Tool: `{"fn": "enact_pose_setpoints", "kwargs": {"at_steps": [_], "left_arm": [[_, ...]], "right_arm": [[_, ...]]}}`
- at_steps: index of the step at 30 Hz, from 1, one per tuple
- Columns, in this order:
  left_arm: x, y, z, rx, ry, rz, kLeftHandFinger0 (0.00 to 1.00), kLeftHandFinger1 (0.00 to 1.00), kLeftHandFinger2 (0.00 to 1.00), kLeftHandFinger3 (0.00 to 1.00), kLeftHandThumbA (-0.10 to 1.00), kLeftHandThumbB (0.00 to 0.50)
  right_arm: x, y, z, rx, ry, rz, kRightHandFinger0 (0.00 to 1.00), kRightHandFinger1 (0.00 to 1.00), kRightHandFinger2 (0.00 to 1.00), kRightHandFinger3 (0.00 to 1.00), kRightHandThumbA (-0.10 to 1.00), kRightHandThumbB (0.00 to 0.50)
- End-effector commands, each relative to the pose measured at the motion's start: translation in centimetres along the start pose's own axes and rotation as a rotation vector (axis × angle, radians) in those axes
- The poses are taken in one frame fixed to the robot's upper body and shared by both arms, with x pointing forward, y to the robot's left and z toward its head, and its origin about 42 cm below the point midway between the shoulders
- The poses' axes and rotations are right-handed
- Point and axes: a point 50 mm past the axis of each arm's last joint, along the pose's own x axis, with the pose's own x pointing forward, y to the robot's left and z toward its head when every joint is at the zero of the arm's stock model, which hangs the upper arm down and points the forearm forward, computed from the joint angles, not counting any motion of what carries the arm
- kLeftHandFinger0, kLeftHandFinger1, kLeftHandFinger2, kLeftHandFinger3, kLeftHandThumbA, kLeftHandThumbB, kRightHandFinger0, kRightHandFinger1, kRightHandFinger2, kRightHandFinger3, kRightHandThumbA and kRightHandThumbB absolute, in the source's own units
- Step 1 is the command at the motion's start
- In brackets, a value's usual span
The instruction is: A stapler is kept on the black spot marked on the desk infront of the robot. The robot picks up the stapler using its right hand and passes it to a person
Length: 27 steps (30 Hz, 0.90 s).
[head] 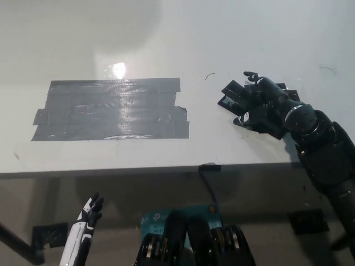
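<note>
Black right hand [260, 105] hovered above the worktop [233, 33], right of the tape patch [111, 109], fingers open over a dark stapler [232, 94] whose end poked out toward the patch; no hold yet. Patch itself was bare. White left hand [86, 221] hung below the worktop edge, fingers apart, much farther off.

I see a white, glossy bench [166, 33] with a bright glare spot just beyond the far edge of the tape patch [111, 109]. The patch is dark grey to black, built from overlapping strips with a dull sheen. My right hand [260, 106] is black, near the bench's right front edge, over a black stapler [232, 94]; black on black, I cannot separate their outlines well. My left hand [86, 224] is white with black fingertips, below the front edge.
</note>
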Motion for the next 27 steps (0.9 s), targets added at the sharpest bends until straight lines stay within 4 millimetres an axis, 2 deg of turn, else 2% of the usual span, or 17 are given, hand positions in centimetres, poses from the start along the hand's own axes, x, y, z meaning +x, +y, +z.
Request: {"fn": "enact_pose_setpoints", "kwargs": {"at_steps": [1,9,11,12,13,14,15,16,17,19,20,21,23,24,25,26,27], "left_arm": [[0.3,0.6,0.9,0.010,-0.052,0.001,1.00,1.00,1.00,1.00,1.00,0.500],[0.5,0.5,1.0,0.002,-0.048,-0.005,1.00,1.00,1.00,1.00,1.00,0.500],[0.6,0.5,1.0,0.009,-0.051,-0.005,1.00,1.00,1.00,1.00,1.00,0.500],[0.6,0.6,1.0,0.010,-0.051,-0.006,1.00,1.00,1.00,1.00,1.00,0.500],[0.7,0.6,1.1,0.006,-0.053,-0.008,1.00,1.00,1.00,1.00,1.00,0.500],[0.7,0.6,1.1,0.006,-0.055,-0.008,1.00,1.00,1.00,1.00,1.00,0.500],[0.7,0.6,1.1,0.005,-0.056,-0.009,1.00,1.00,1.00,1.00,1.00,0.500],[0.7,0.7,1.1,0.008,-0.057,-0.009,1.00,1.00,1.00,1.00,1.00,0.500],[0.7,0.7,1.1,0.009,-0.055,-0.010,1.00,1.00,1.00,1.00,1.00,0.500],[0.8,0.8,1.2,0.009,-0.058,-0.009,1.00,1.00,1.00,1.00,1.00,0.500],[0.8,0.8,1.1,0.010,-0.059,-0.009,1.00,1.00,1.00,1.00,1.00,0.500],[0.8,0.8,1.1,0.009,-0.056,-0.007,1.00,1.00,1.00,1.00,1.00,0.500],[0.7,0.8,1.2,0.009,-0.055,-0.005,1.00,1.00,1.00,1.00,1.00,0.500],[0.7,0.8,1.2,0.010,-0.054,-0.006,1.00,1.00,1.00,1.00,1.00,0.500],[0.7,0.8,1.2,0.011,-0.053,-0.006,1.00,1.00,1.00,1.00,1.00,0.500],[0.8,0.8,1.2,0.014,-0.055,-0.008,1.00,1.00,1.00,1.00,1.00,0.500],[0.9,0.8,1.2,0.016,-0.054,-0.010,1.00,1.00,1.00,1.00,1.00,0.500]], "right_arm": [[0.4,-2.5,3.3,-0.024,-0.064,-0.023,1.00,1.00,1.00,1.00,1.00,0.386],[0.9,-2.1,2.7,0.008,-0.008,0.000,1.00,1.00,1.00,1.00,1.00,0.404],[1.1,-1.9,2.3,-0.082,0.002,0.023,1.00,1.00,1.00,1.00,1.00,0.338],[1.2,-1.9,2.3,-0.110,0.007,0.025,1.00,1.00,1.00,1.00,1.00,0.338],[1.4,-1.8,2.0,-0.243,0.012,0.017,1.00,1.00,1.00,1.00,1.00,0.260],[1.5,-1.7,1.9,-0.270,0.012,0.018,0.95,0.93,0.95,0.93,0.88,0.141],[1.7,-1.5,1.7,-0.295,0.031,0.014,0.79,0.77,0.82,0.79,0.85,0.137],[2.0,-1.3,1.4,-0.322,0.059,0.006,0.39,0.39,0.43,0.44,0.78,0.061],[2.1,-1.2,1.2,-0.331,0.078,-0.001,0.12,0.16,0.19,0.30,0.76,0.056],[2.3,-1.2,0.6,-0.327,0.101,-0.006,0.00,0.00,0.08,0.46,0.81,0.015],[2.4,-1.2,0.4,-0.325,0.107,-0.002,0.00,0.03,0.16,0.53,0.82,0.016],[2.4,-1.1,0.3,-0.324,0.111,0.001,0.15,0.23,0.40,0.70,0.86,0.019],[2.4,-1.1,0.0,-0.320,0.115,0.002,0.35,0.40,0.49,0.78,0.94,0.016],[2.4,-1.1,-0.1,-0.314,0.115,-0.002,0.22,0.28,0.37,0.67,0.95,0.013],[2.4,-1.1,-0.2,-0.309,0.114,-0.006,0.24,0.32,0.42,0.75,0.96,0.009],[2.4,-1.1,-0.4,-0.299,0.114,-0.017,0.36,0.43,0.54,0.84,0.96,0.007],[2.4,-1.1,-0.5,-0.295,0.108,-0.025,0.35,0.43,0.51,0.75,0.96,0.007]]}}
